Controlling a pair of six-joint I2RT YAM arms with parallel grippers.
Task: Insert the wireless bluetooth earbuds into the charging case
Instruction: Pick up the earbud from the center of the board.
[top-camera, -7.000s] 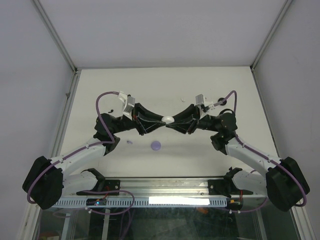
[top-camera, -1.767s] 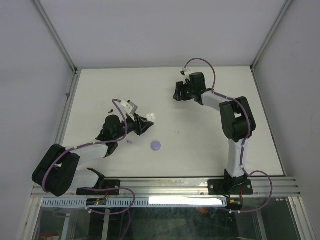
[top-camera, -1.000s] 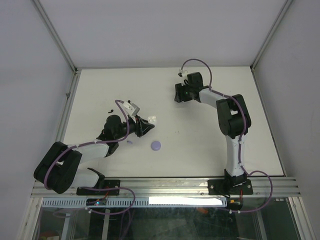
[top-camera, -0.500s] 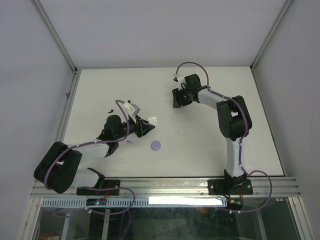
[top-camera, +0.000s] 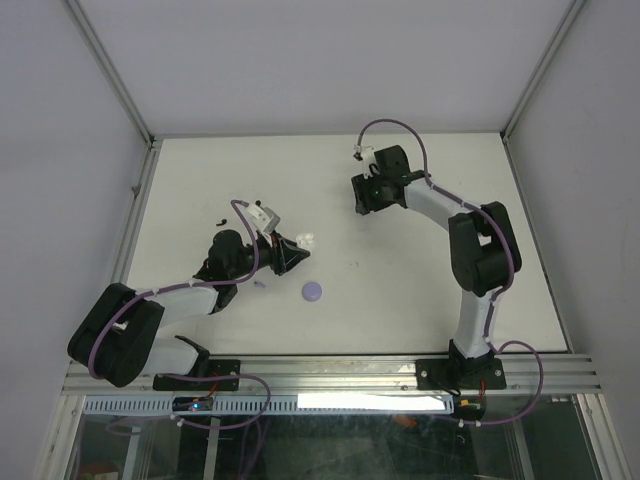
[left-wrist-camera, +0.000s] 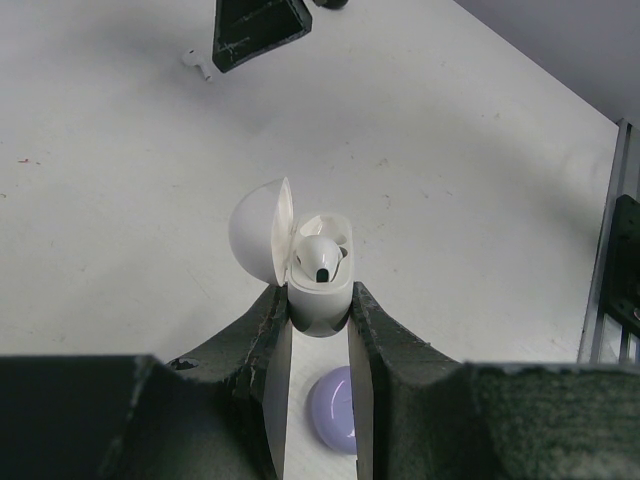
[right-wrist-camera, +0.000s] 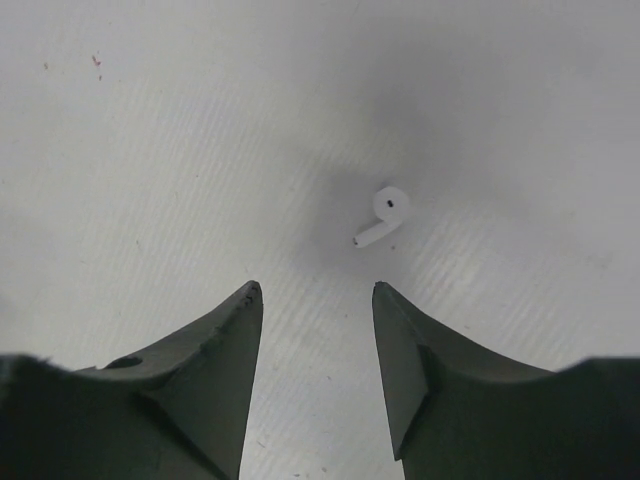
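White charging case (left-wrist-camera: 319, 318), lid open, is pinched in the left gripper (left-wrist-camera: 318, 300), one earbud (left-wrist-camera: 320, 262) inside. Right gripper (right-wrist-camera: 315, 295) hangs spread apart, the loose earbud (right-wrist-camera: 385, 212) lying on the table (right-wrist-camera: 150, 150) just past its tips.

The left arm (top-camera: 178, 295) and the right arm (top-camera: 485, 250) share white links between bulky black joints. A lavender cable (top-camera: 395, 122) loops along each. The fingers (right-wrist-camera: 210, 380) are dark tapered wedges, scuffed at the edges, perhaps rubber-coated.
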